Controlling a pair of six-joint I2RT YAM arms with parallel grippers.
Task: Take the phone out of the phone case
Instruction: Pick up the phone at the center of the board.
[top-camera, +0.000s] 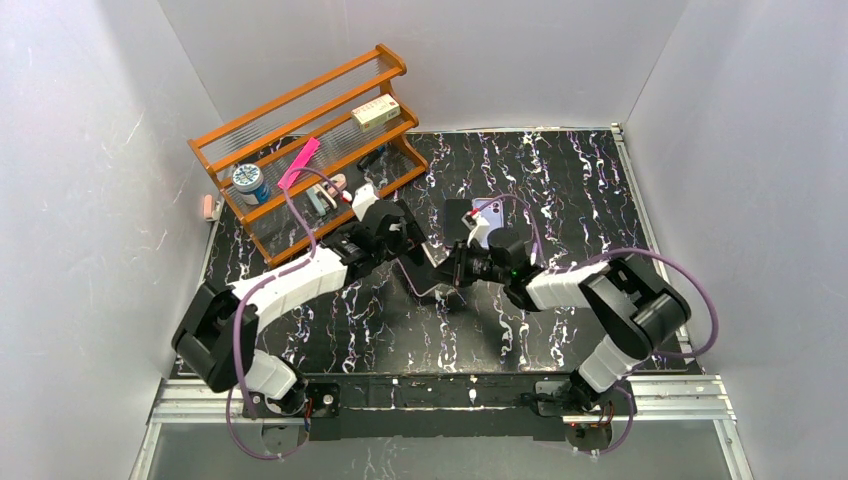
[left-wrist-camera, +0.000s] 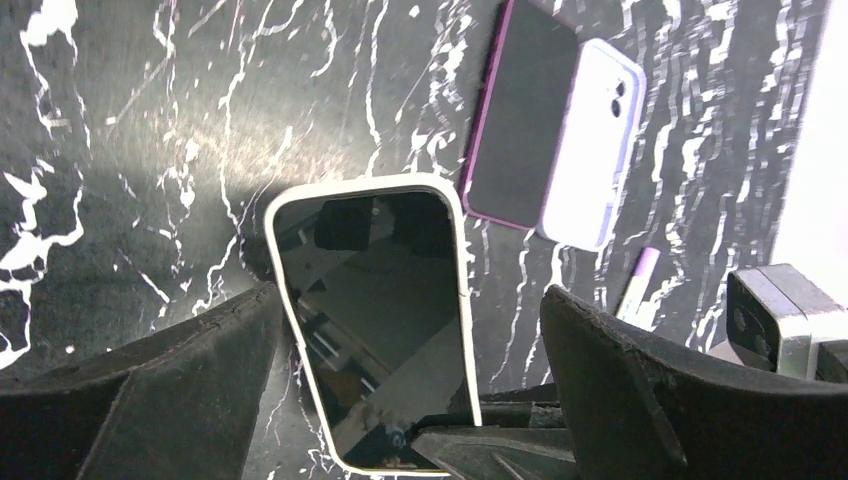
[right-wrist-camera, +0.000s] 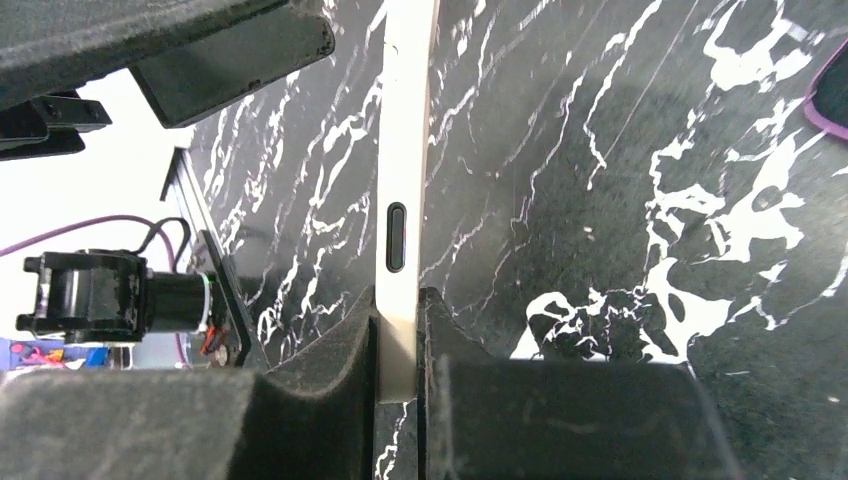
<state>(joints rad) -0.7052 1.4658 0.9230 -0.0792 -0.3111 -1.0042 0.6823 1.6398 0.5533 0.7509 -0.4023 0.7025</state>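
**Risk check: cased phone in a one-sided pinch**

Black foam pads (right-wrist-camera: 330, 400) of right gripper (right-wrist-camera: 400, 300) closest to lens. Clamped flat on the thin side of cream-white rubbery phone case (right-wrist-camera: 405, 120), just below its dark side button (right-wrist-camera: 397, 237). Noted left gripper (left-wrist-camera: 410, 295) spread wide, one finger either side of the case, neither seen touching it.

Judged risks:
- Could swing or slip out of the narrow edge pinch if pushed off-centre by the left fingers.
- Could squeeze case and handset together rather than peel them, since the clamp runs across both faces.
- Would fall onto black white-veined marble tabletop (left-wrist-camera: 150, 120) if released early.

Glossy black-screened phone (left-wrist-camera: 370, 320) fully seated in the case, rim unbroken all round where visible. Appears tilted and lifted off the tabletop between the two grippers. Screen dark, showing reflections only. Seen behind it, lying flat: purple-rimmed dark slab (left-wrist-camera: 520, 110) and lavender twin-lens handset (left-wrist-camera: 590, 150).
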